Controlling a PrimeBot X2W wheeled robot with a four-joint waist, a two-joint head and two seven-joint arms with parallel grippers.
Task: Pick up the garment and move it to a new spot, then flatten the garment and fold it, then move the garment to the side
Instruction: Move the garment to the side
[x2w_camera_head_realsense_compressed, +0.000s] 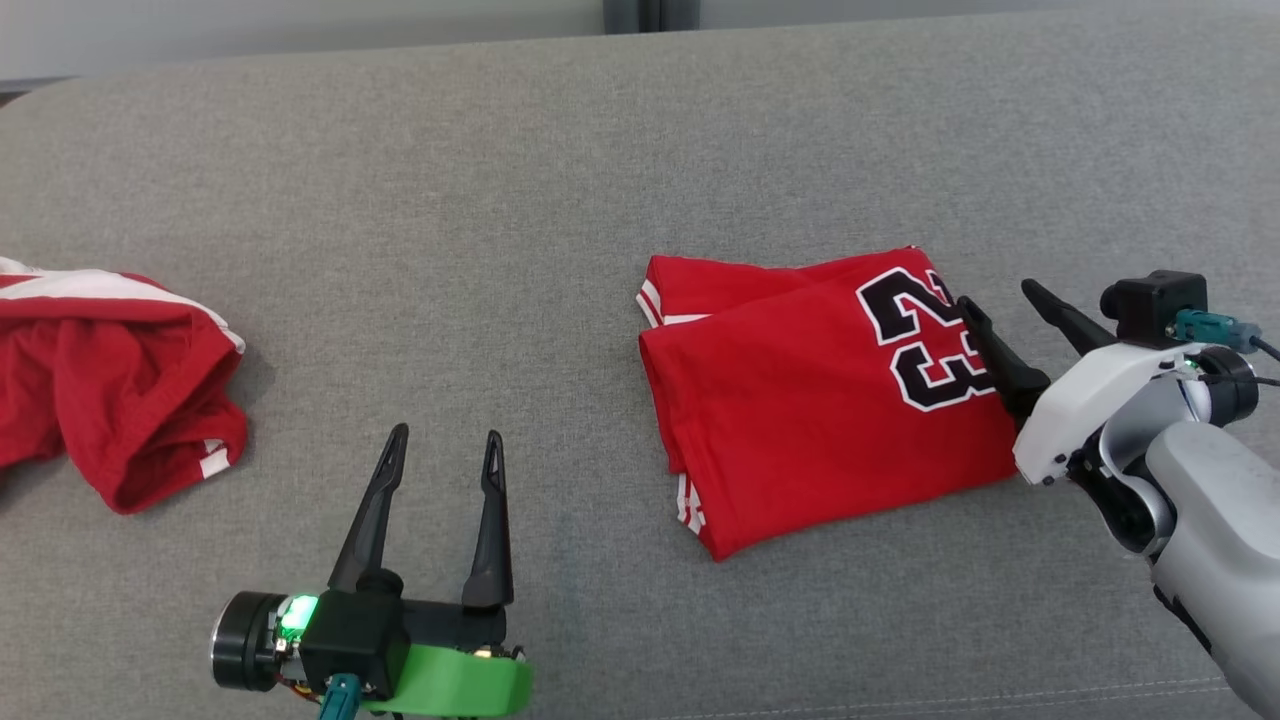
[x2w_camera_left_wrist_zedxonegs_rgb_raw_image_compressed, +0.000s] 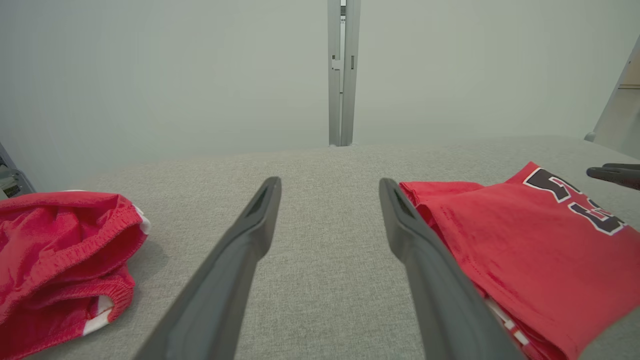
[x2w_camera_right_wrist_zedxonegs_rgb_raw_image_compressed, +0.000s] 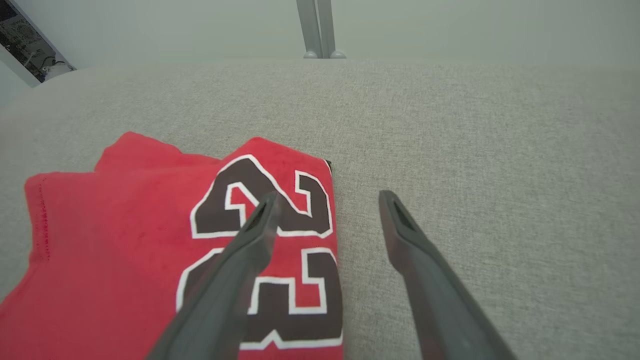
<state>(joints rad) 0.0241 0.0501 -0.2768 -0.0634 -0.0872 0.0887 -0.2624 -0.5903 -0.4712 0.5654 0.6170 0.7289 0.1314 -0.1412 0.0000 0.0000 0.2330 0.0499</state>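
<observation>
Both wide open and empty, left gripper (x2w_camera_head_realsense_compressed: 446, 434) off beside the folded jersey (x2w_camera_head_realsense_compressed: 820, 400), right gripper (x2w_camera_head_realsense_compressed: 997, 293) straddling its edge, one finger over the number: pinch only the top layer and the fold could peel open.

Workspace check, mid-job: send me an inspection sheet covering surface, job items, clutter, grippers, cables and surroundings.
Surface: grey fabric surface, flat.
Job's things: folded red jersey with number 23, lying flat right of centre.
Clutter: crumpled red garment at the left edge, apart from the jersey.
Grippers: left gripper open above the fabric, holding nothing; right gripper open, one finger over the jersey's right edge, contact unclear.
Cables: dark cable at the right wrist.
Surroundings: pale wall and metal post behind.
</observation>
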